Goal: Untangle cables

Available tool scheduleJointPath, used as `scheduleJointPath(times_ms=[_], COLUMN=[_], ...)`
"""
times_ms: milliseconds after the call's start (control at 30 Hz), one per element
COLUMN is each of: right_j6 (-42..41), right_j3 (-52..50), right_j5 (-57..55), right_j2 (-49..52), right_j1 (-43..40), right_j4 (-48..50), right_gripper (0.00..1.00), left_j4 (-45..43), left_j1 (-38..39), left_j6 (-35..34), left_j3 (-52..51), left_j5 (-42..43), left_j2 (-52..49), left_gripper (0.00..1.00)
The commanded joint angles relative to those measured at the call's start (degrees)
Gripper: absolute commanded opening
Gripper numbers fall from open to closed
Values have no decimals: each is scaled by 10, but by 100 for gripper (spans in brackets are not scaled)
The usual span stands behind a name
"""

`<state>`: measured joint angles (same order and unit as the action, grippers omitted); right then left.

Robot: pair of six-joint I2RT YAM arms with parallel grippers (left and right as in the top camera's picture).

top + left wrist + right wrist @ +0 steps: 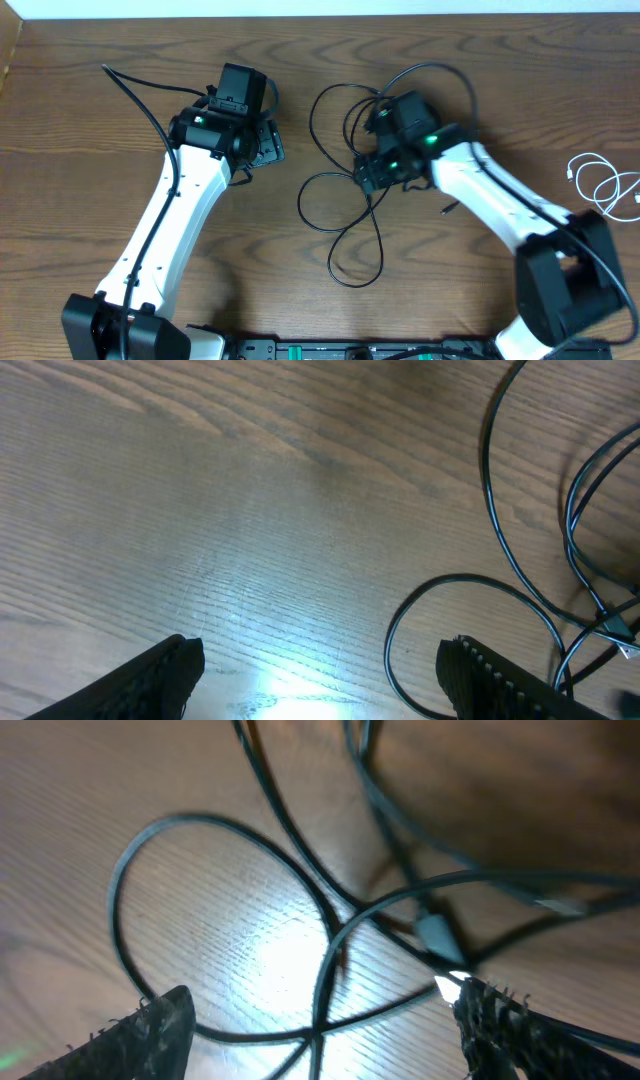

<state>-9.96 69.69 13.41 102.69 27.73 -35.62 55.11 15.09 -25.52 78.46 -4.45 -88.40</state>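
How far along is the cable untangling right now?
Done: the white cable lies by itself near the right edge of the table. In hand: the right tool hangs open over a crossing in the black cables, gripping nothing; the left tool is open over bare wood beside them. Left: the black cables loop over each other mid-table, so most of the job remains.

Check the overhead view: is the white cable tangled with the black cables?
No, the white cable lies alone at far right, well apart from the black cables.
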Motion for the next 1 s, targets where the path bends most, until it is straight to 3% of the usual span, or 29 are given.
scheduleJointPath(times_ms=[0,333,500,567,700,767,967], right_j6=[-14,-76,-124,-128,-128,-127,-125], right_j3=[7,7,6,6,7,7,19], right_j5=[-32,-49,-50,-49,-49,-49,-49], right_j2=[32,80,105,108,108,105,68], right_j1=[27,62,64,64,64,63,44], right_j4=[7,6,2,2,2,0,-17], right_gripper=[77,67,57,46,13,2,1], left_j4=[2,2,2,2,2,2,2], left_j1=[-1,-1,-1,-1,-1,-1,-1], left_j6=[-7,-7,-7,-7,-7,-7,-7], left_j3=[4,4,4,4,4,4,4], left_j5=[-7,-7,-7,-7,-7,-7,-7], left_j2=[2,2,2,2,2,2,2], left_gripper=[80,80,80,80,80,80,80])
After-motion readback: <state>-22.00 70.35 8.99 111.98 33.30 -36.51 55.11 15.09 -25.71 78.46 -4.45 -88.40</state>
